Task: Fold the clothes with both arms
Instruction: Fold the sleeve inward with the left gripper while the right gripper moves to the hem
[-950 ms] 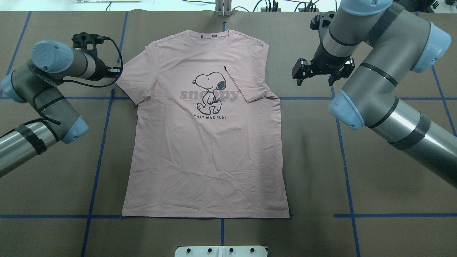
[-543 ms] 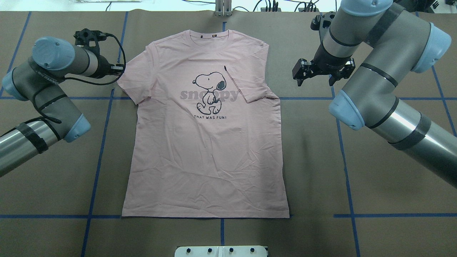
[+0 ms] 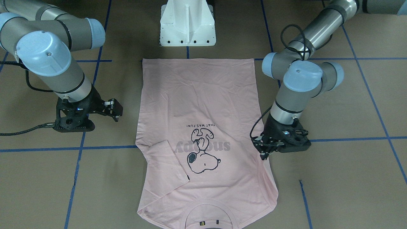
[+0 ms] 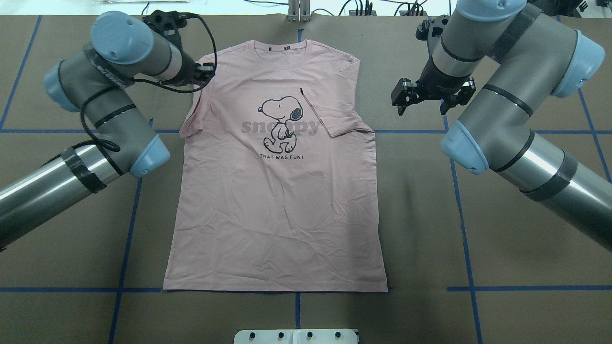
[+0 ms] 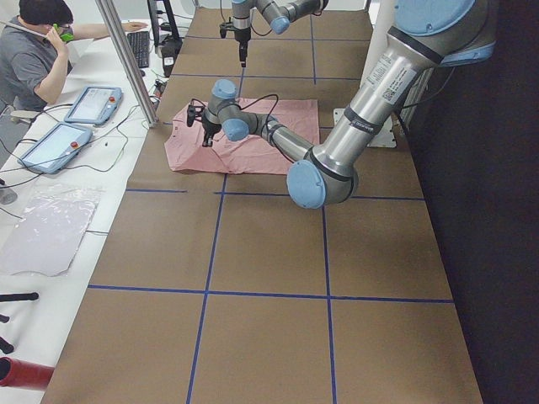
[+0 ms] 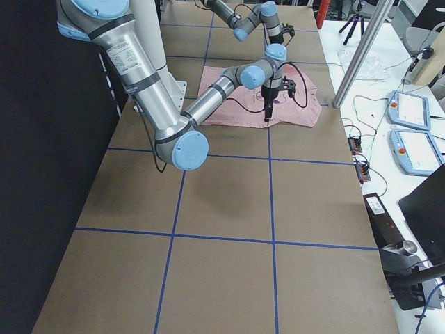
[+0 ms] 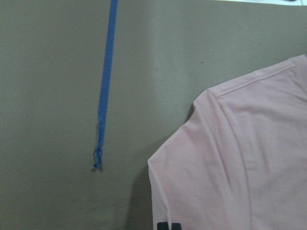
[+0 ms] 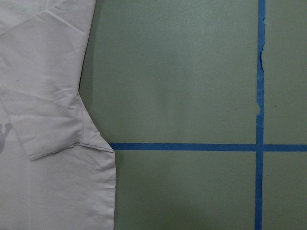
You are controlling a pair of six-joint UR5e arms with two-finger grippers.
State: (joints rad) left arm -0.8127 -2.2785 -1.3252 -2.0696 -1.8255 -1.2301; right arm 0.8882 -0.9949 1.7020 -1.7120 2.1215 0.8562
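- Shirt (image 4: 277,215), one, lay flat and print-up on the table (image 4: 430,215), hem nearest the robot, spread for folding.
- Right sleeve (image 4: 337,114) lay folded onto the chest: one of two done.
- Left gripper (image 3: 264,154) looked pinched on the left sleeve (image 4: 191,114), probably to fold it in.
- Right gripper (image 4: 421,106) hung beside the shirt, fingers spread and holding nothing.
- Two arms, two grippers.
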